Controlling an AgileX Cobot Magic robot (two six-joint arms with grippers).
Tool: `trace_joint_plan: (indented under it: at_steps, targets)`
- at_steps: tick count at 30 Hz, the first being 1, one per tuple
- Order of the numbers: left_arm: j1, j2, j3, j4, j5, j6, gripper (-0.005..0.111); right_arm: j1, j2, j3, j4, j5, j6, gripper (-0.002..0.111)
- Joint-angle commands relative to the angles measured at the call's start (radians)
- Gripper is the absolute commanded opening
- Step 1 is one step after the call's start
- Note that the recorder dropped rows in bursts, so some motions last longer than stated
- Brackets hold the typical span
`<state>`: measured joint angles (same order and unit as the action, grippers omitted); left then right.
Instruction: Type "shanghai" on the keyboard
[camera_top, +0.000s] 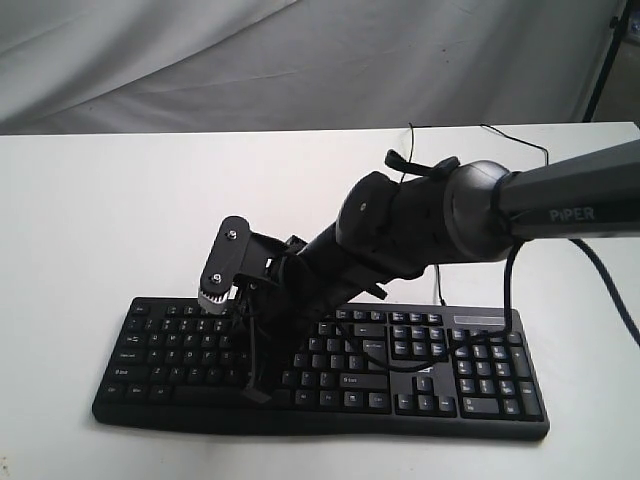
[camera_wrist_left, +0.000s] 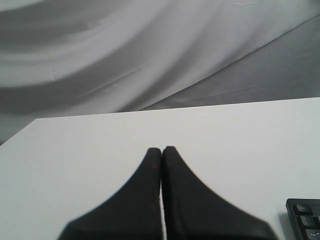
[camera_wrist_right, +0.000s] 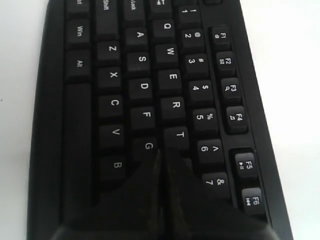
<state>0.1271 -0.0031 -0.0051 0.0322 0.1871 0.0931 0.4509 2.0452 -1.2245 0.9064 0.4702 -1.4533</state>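
Black and wide, the keyboard (camera_top: 330, 385) lay along the near edge of the white table (camera_top: 90, 220), with its number pad toward my right side. My right gripper (camera_wrist_right: 161, 152) stood over the left half of the keyboard, both fingers pressed together with nothing between them. In the right wrist view the joined tips sat where the G key (camera_wrist_right: 148, 146) meets the T key (camera_wrist_right: 179, 134). The keys beneath the fingers were hidden, so contact with a key could not be confirmed. In the exterior view my right arm (camera_top: 560, 205) reached in from the right and crossed above the function row. My left gripper (camera_wrist_left: 161, 149) was likewise clenched and empty. It was held above bare table, with one corner of the keyboard showing off to one side. Behind the keyboard a thin black cable (camera_top: 515, 136) ran across the table toward the far edge. Grey cloth (camera_top: 200, 60) hung beyond.
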Motion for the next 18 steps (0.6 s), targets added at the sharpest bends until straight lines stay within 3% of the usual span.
trace_joint_plan:
  at_steps: [1, 18]
  targets:
    - [-0.004, 0.003, 0.005, -0.001, -0.004, -0.003, 0.001, -0.005, 0.008, 0.007, 0.009, 0.003, -0.019, 0.0]
    - [-0.004, 0.003, 0.005, -0.001, -0.004, -0.003, 0.001, -0.005, 0.01, 0.007, 0.038, 0.038, -0.088, 0.0]
